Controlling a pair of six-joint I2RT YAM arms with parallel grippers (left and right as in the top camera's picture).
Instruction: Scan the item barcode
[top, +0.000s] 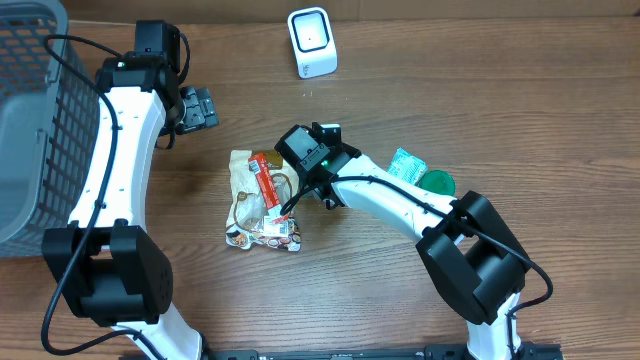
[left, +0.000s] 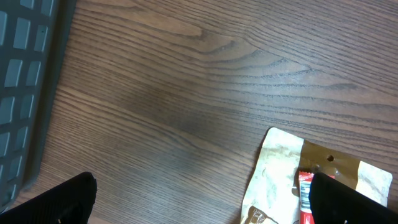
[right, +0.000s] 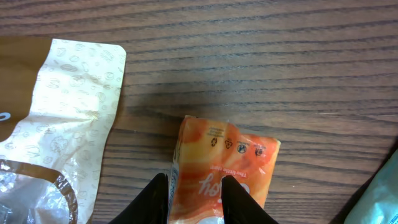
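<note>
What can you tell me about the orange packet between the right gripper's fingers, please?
The orange packet is a small glossy pouch with white lettering and a row of dark symbols near its far edge. Its near end sits between the two dark fingers of the right gripper, which have not yet closed on it. It is over the wooden table, beside a patterned paper bag, not touching it.

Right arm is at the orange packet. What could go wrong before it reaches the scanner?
1. The right gripper has not yet gripped the soft orange packet; it may fold or slip out of the jaws.
2. No barcode shows on the face seen from the wrist, so the wrong side could meet the white scanner.
3. The beige snack bag lies close beside and might get dragged.
</note>
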